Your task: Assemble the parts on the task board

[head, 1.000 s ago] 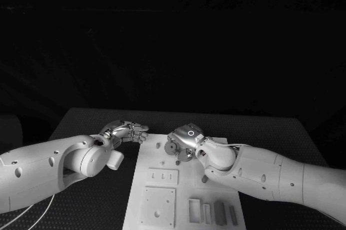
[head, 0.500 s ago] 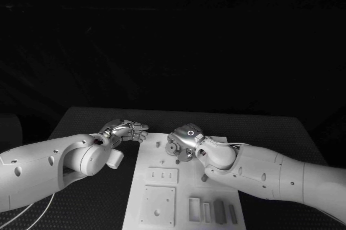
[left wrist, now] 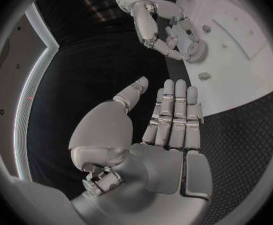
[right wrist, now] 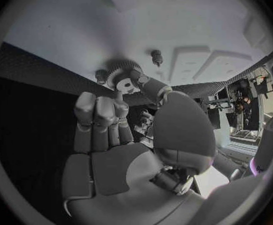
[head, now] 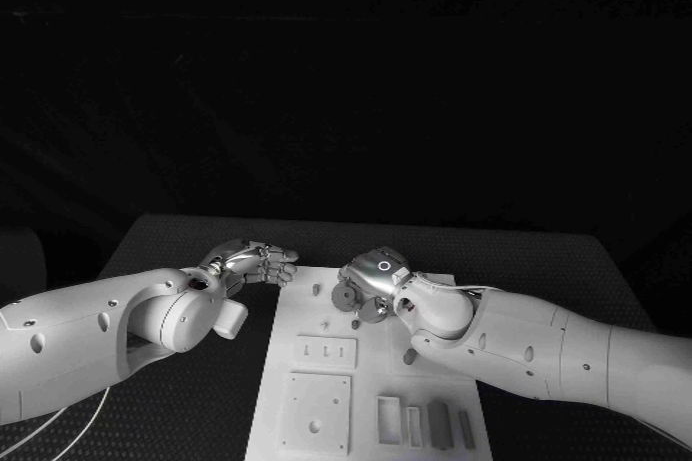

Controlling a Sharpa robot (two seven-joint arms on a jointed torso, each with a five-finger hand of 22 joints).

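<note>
The white task board point(head: 368, 381) lies in the middle of the table. My right hand point(head: 372, 279) reaches over the board's far end and pinches a toothed grey gear point(head: 348, 298) between thumb and fingertips, right at the board's surface. The gear point(right wrist: 119, 69) shows its teeth and pale hub beside my thumb in the right wrist view. The left wrist view also shows the gear point(left wrist: 196, 50) on the board point(left wrist: 249, 60), with the right hand's fingers point(left wrist: 156, 35) against it. My left hand point(head: 257, 262) hovers off the board's far left corner, fingers point(left wrist: 174, 112) straight and together, holding nothing.
Small pegs stand on the board near the gear point(head: 316, 290), point(head: 356, 325) and further back toward me point(head: 411, 357). Recessed plates point(head: 326, 353), point(head: 317, 413) and grey blocks point(head: 440, 426) fill the near end. Black table point(head: 562, 271) surrounds the board.
My right hand and the gear have edged slightly to the right. The left hand has stayed still.
</note>
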